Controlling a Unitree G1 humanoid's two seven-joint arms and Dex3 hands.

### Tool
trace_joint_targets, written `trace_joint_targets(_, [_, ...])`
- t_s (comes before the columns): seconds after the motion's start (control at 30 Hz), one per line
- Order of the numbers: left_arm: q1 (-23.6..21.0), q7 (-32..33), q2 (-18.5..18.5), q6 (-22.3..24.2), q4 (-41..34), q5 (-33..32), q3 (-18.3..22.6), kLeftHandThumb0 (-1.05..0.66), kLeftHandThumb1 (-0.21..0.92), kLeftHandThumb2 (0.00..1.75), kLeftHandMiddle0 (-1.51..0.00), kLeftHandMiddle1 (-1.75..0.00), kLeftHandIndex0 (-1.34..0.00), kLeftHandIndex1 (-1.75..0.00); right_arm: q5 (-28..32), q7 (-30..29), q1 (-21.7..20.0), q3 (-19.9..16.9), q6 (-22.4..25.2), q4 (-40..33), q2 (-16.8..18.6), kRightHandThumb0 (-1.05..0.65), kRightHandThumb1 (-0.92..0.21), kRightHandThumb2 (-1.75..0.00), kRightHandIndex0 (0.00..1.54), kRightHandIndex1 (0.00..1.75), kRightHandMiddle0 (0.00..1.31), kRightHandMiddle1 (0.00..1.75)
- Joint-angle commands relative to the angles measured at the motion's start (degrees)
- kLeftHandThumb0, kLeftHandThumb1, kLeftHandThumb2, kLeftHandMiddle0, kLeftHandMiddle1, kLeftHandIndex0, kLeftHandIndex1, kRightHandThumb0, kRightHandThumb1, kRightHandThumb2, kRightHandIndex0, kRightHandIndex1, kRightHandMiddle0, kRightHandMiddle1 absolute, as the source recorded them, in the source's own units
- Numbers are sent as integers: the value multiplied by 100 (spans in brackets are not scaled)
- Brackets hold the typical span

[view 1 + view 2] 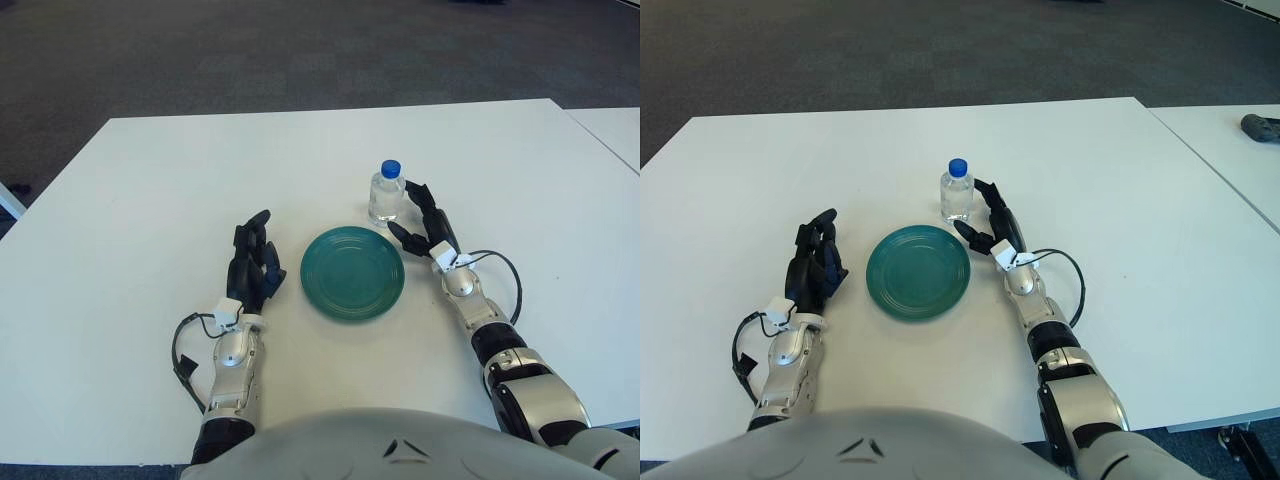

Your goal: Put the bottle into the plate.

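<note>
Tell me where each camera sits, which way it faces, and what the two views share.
Left eye view: on the head, facing forward and down at the white table; shows both forearms, left hand left of the plate.
Right eye view: slightly to the right, same direction; shows the right hand, open beside the bottle.
Shared: table, plate, bottle, both hands.

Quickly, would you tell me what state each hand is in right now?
Left hand: open, idle left of the green plate.
Right hand: open, beside the clear blue-capped bottle, not gripping it.
</note>
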Motion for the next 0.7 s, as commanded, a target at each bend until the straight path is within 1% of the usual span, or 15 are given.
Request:
trace_joint_targets(0.0, [196, 87, -208, -52, 212, 1, -48, -79, 92, 83, -49, 0, -8, -92, 3, 121, 87, 92, -45, -107, -50, -102, -92, -61, 22, 27, 0, 46])
trace_joint_targets(0.07, [192, 106, -212, -52, 210, 12, -59, -79, 92, 83, -49, 0, -8, -92, 16, 168, 83, 107, -68, -126, -55, -104, -92, -63, 23, 21, 0, 42])
trace_joint_targets(0.1, [194, 121, -216, -58, 206, 24, -66, -79, 92, 82, -50, 0, -8, -92, 58, 307, 80, 144, -102, -180, -62, -104, -92, -64, 23, 20, 0, 42])
trace_joint_targets(0.2, [207, 162, -226, -73, 192, 54, -94, -79, 92, 82, -51, -1, -8, -92, 173, 642, 71, 212, -131, -345, -81, -105, -92, -68, 18, 13, 0, 32])
trace_joint_targets(0.33, [222, 164, -247, -34, 168, 12, -133, -79, 92, 82, -51, -1, -9, -93, 347, 1044, 68, 254, 26, -693, -101, -105, -92, -70, 13, 7, 0, 25])
trace_joint_targets(0.47, [234, 138, -261, -44, 202, -52, -163, -79, 92, 83, -52, -1, -10, -93, 401, 1276, 71, 275, 201, -968, -89, -105, -92, -70, 10, 4, 0, 21])
trace_joint_targets(0.67, [172, 141, -275, -103, 375, -69, -180, -78, 92, 85, -52, -1, -9, -92, 425, 1424, 70, 249, 369, -1114, -74, -105, -92, -67, 9, 2, 0, 20])
